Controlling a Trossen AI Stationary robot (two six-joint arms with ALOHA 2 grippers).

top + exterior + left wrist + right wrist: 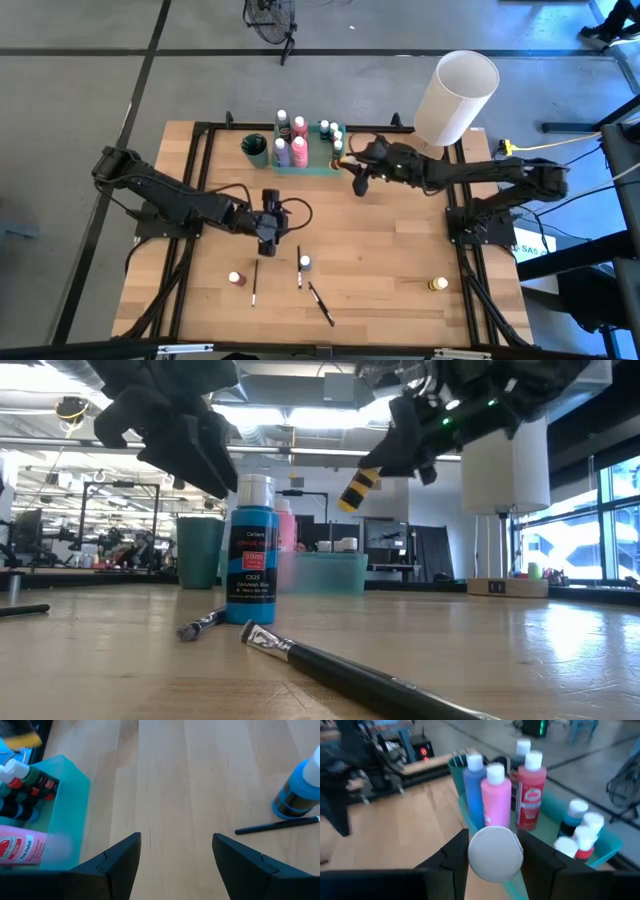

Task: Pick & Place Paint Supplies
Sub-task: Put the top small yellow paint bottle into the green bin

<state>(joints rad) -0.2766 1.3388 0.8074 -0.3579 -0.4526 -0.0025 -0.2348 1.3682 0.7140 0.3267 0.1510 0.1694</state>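
A small yellow bottle (360, 487) hangs in the air, tilted, pinched between the fingers of the right gripper (358, 182) just beside the near edge of the green tray (312, 170). From the right wrist its white cap (495, 853) fills the gap between the two fingers, with the tray's crowd right ahead: a blue bottle (474, 792), a pink bottle (496, 800), a red bottle (531, 797) and some smaller bottles off to one side.

Out on the open table there's plenty left to collect: a light-blue bottle (305, 263) standing among three paintbrushes (320, 303), a red-brown bottle (235, 279) towards the left, and another yellow bottle (438, 285) far off to the right.

The left gripper (268, 232) hovers over mid-table with its fingers spread wide and nothing between them.

Here's the worry: the tray's open middle has bottles on either side, and the held bottle is tilted. Lowered at that slant, it could clip the tall pink or red bottle and topple a row, or land on the tray's rim and roll away. The grip sits on the bottle's round body, so a nudge could twist it loose.
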